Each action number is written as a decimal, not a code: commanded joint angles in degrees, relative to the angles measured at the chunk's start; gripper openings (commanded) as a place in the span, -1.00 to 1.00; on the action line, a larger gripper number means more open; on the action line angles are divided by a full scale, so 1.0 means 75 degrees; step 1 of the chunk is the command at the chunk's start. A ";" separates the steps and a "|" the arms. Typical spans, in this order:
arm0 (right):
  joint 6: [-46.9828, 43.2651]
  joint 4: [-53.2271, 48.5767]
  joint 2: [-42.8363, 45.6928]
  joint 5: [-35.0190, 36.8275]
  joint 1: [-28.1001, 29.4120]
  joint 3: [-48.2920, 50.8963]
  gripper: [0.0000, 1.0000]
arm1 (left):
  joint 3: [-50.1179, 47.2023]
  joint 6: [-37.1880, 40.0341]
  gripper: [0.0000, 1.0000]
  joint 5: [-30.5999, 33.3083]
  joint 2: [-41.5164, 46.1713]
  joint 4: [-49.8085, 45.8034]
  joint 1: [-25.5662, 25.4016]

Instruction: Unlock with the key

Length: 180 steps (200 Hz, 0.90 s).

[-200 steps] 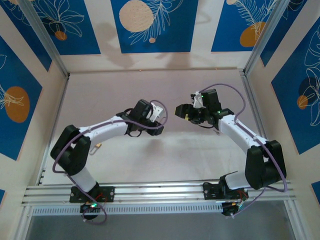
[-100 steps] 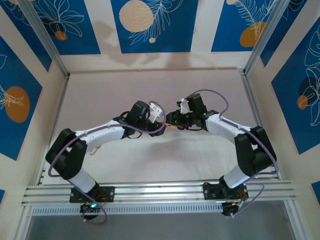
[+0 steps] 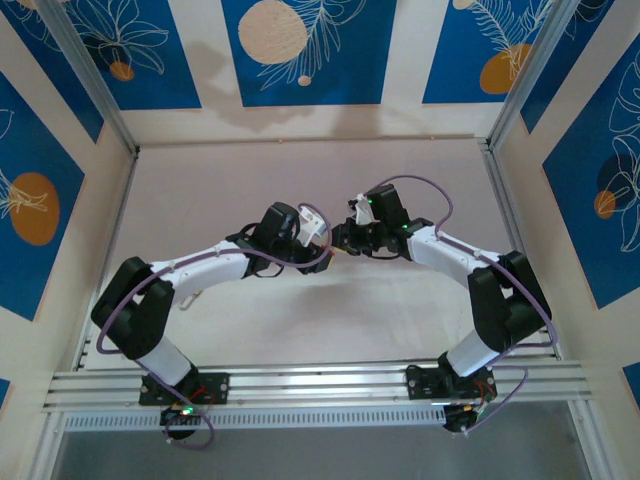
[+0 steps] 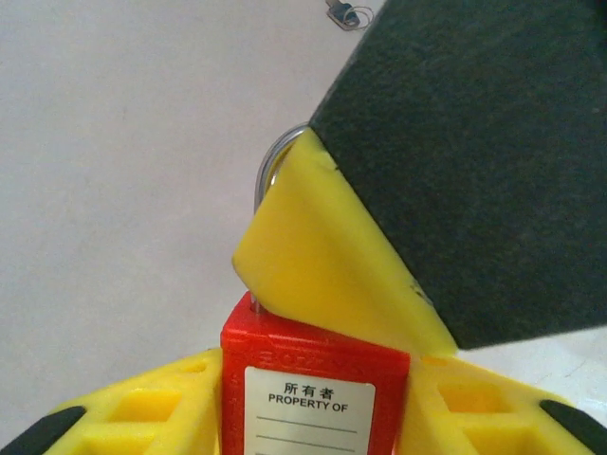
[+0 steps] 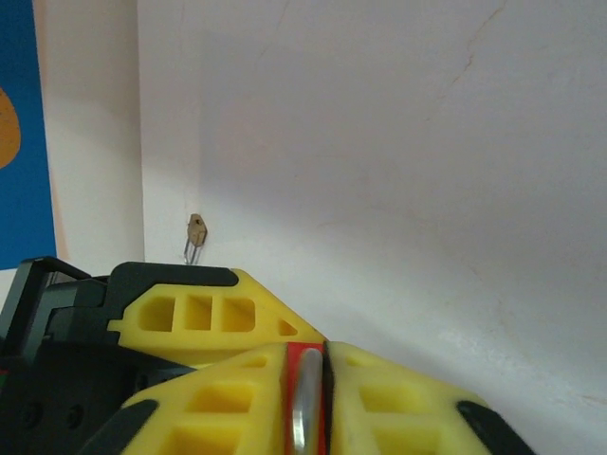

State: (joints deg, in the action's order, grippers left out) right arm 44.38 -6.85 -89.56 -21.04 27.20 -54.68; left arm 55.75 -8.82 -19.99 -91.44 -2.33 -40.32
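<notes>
Where the left claw [image 4: 318,422] grips, the padlock [image 4: 318,351] is blocky red.

White arms [image 3: 215,262] with black joints [image 3: 130,315], purple cables [image 3: 415,182], yellow-padded jaws.

The key [image 5: 196,228] is a tiny one with a dark grey-blue head on a thin silver ring. It lies loose on the table [image 5: 398,142], well apart from the padlock [image 4: 318,347]. The padlock has a red body, a white label reading "PROPERTY OF" and a silver shackle. Its body is clamped in the left gripper [image 4: 313,408], with the shackle pointing away from that gripper.
</notes>
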 commanded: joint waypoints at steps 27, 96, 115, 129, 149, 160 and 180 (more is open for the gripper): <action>-0.0255 -0.0474 -0.0070 0.0294 0.0179 -0.0356 -0.99 | 0.0043 0.0150 -0.16 -0.0242 -0.0006 -0.0041 -0.0062; -0.0828 -0.1293 0.0234 0.1681 0.0240 -0.0721 -1.00 | -0.0351 0.0184 0.67 0.0480 0.0764 -0.0079 -0.0073; -0.1421 -0.2047 0.0132 0.2926 0.0317 -0.1095 -1.00 | -0.0970 -0.0014 0.73 0.1542 0.1586 0.0212 -0.0060; -0.1814 -0.2518 -0.0034 0.4095 0.0493 -0.1339 -1.00 | -0.1475 -0.0369 0.79 0.2828 0.2279 0.0352 -0.0051; -0.2253 -0.2951 -0.0434 0.5928 0.0927 -0.1681 -1.00 | -0.2006 -0.0918 0.83 0.4730 0.3169 0.0303 -0.0045; -0.2453 -0.3075 -0.0783 0.6836 0.1177 -0.1870 -1.00 | -0.2298 -0.1175 0.88 0.5579 0.3678 0.0266 -0.0037; -0.2743 -0.3345 -0.1512 0.8398 0.1721 -0.2307 -1.00 | -0.2727 -0.1532 0.91 0.6616 0.4587 0.0116 0.0023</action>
State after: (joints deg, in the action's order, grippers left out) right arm 29.10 -26.30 -95.11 21.87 35.97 -68.84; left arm 38.72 -15.03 12.95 -63.48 -0.89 -40.40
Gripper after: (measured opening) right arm 0.085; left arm 0.953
